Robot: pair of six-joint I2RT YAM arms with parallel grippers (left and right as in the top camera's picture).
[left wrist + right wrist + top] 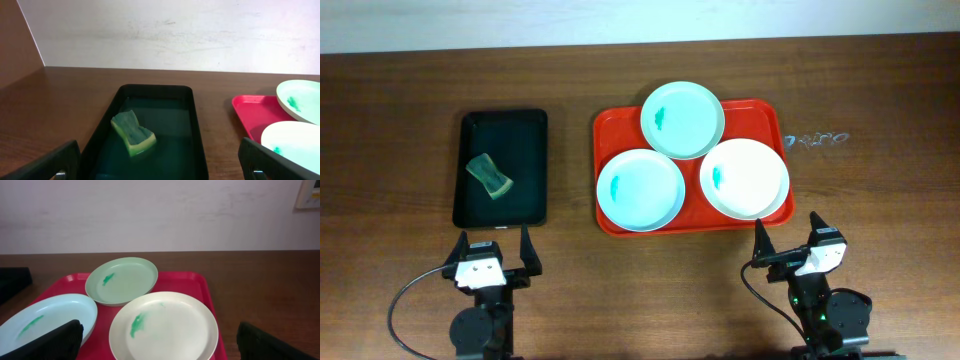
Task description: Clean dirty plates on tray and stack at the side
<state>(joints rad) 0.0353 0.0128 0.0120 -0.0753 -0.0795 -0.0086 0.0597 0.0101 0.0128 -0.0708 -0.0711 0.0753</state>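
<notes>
Three round plates lie on the red tray, each with a small teal smear: a mint one at the back, a pale blue one at the front left, a white one at the front right. The right wrist view shows the white plate nearest, the mint plate behind and the pale blue plate at left on the tray. My left gripper is open and empty below the black tray. My right gripper is open and empty just below the red tray.
A smaller black tray at the left holds a green sponge; both show in the left wrist view, the tray and the sponge. Faint white marks are on the wooden table right of the red tray.
</notes>
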